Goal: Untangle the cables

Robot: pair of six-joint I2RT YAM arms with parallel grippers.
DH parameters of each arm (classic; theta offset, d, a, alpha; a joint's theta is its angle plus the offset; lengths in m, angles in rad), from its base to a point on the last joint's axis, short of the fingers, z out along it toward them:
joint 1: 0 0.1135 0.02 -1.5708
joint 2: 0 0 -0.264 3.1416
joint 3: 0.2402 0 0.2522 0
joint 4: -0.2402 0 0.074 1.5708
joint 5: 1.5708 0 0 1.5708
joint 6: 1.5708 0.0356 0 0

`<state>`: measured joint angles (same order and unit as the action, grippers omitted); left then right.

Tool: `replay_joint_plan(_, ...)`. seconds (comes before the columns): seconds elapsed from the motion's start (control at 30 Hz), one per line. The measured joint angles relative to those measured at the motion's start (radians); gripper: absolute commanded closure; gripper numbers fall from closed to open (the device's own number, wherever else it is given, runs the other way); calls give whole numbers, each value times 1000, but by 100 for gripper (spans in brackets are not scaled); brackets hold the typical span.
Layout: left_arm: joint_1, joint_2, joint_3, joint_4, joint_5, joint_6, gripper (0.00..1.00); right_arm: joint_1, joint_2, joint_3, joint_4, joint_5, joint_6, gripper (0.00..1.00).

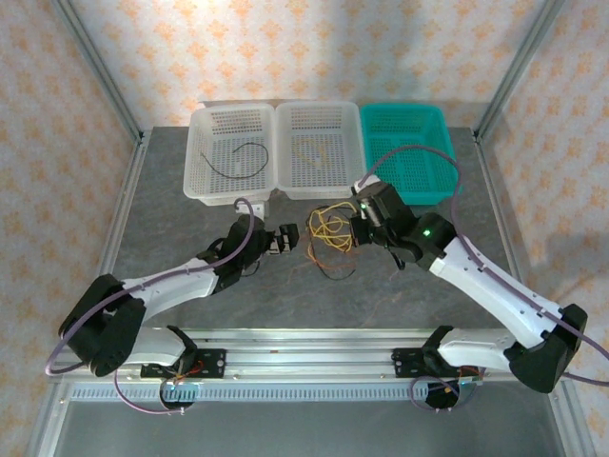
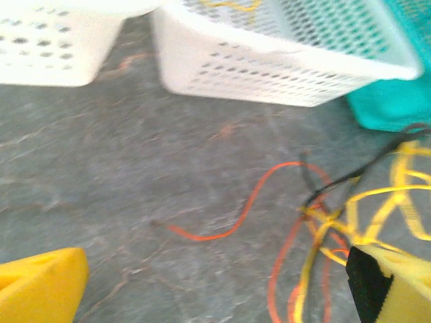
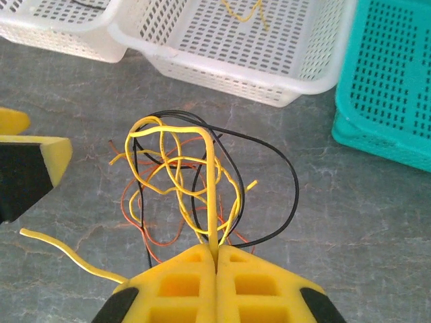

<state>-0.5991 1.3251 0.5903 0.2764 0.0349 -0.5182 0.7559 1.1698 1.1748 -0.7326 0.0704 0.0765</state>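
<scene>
The cables (image 3: 213,188) tangle yellow, black, orange; the right gripper (image 3: 215,259) clamps one yellow strand. The left gripper (image 1: 284,238) gapes empty at nine o'clock, baskets (image 1: 276,107) at twelve.

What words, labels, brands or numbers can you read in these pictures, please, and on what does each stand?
None: no text can be read on the left white basket, the middle white basket, the teal basket, the cables, the right fingers or the table.
</scene>
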Motion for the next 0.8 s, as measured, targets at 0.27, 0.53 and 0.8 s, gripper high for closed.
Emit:
replay_joint_plan(0.27,0,71,-12,90,147,44,1,0,3,-67,53,-63,1,100)
replay_joint_plan(0.53,0,143,4,137,186,49,1,0,3,-101,87,-101,5,100)
replay_joint_plan(0.8,0,267,55,116,62,44,1,0,1,-102,95,-116,8,100)
